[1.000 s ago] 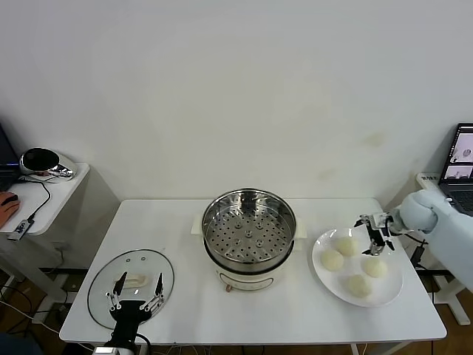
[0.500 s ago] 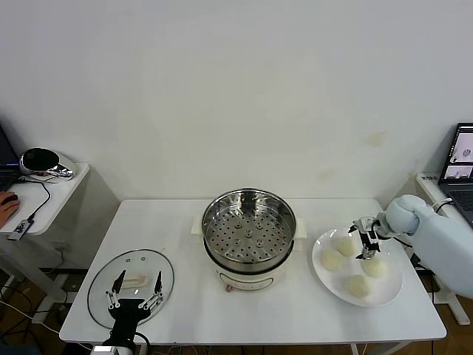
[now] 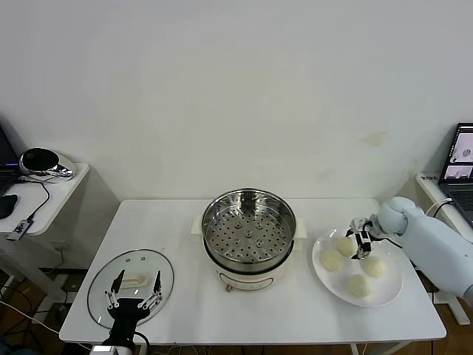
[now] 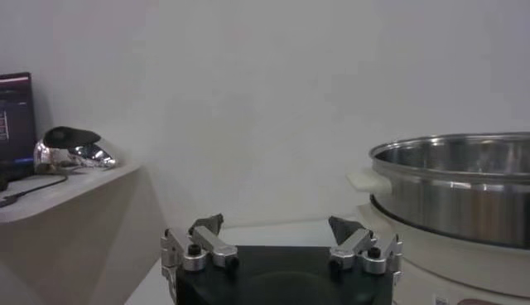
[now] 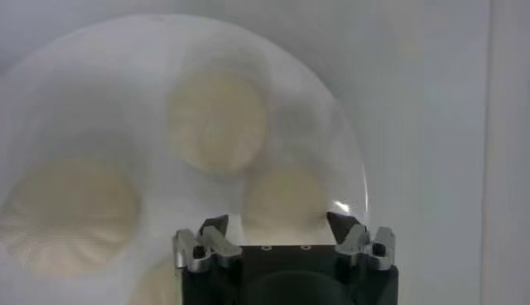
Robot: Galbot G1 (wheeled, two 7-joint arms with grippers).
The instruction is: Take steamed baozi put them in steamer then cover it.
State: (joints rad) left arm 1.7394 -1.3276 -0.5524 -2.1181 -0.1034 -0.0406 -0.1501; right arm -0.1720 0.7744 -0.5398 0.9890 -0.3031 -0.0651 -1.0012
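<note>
On the white table (image 3: 185, 310) the steamer (image 3: 249, 237) stood at the centre, its perforated tray bare and uncovered. To its right lay a white plate (image 3: 384, 294) carrying four steamed baozi (image 3: 359, 284), cream-coloured and round, grouped close together.

The right gripper (image 3: 360, 242) reached in from the right edge and sat low over the far part of the plate, directly over the farthest bun. In the right wrist view its two fingers (image 5: 204, 240) flanked one baozi (image 5: 280, 197) on the plate, partly closed in towards it. Whether the pads actually touched the dough could not be told, as that view was soft and the tips were small in the head view.

At the near left of the table the cover (image 3: 140, 268) lay flat, handle up. The left gripper (image 3: 133, 293) hung well above its near rim with fingers (image 4: 207, 240) spread wide, holding nothing.
</note>
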